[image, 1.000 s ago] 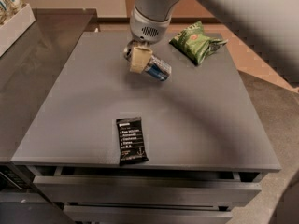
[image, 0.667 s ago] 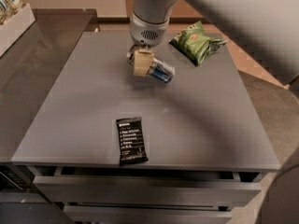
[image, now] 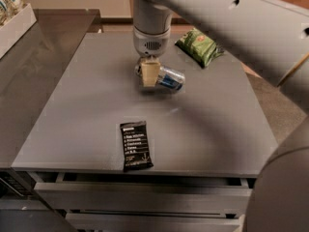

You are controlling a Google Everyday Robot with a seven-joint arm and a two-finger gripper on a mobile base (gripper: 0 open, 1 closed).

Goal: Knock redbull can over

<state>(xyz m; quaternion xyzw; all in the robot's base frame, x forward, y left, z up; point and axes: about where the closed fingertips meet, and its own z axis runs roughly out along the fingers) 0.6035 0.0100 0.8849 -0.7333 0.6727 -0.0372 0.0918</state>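
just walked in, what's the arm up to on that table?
The robot's arm reaches down over the far middle of the grey table, with the gripper's fingers around the middle of the redbull can. The can is held tilted in the gripper, just above the table. The green snack bag behind it and the black bar wrapper near the front edge sit apart, untouched.

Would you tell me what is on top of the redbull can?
The gripper sits over the middle of the can and hides that part. The rest of the can shows, held sideways just above the table. Nothing else rests on it.
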